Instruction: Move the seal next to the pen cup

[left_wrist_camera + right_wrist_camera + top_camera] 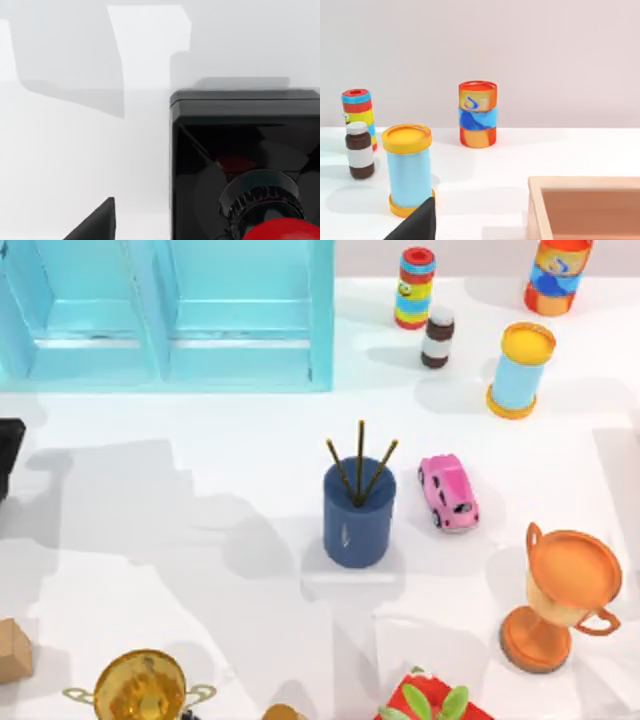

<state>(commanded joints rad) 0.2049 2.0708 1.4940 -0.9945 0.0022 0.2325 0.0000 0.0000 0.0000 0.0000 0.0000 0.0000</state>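
The seal, a black block with a red knob, stands on the white table very close to the left gripper, and I cannot tell if that gripper is spread or pressed together. The pen cup stands in the middle of the table in the top view, with a pink car just beside it. The right gripper waits near a light blue can, and I cannot tell its state either.
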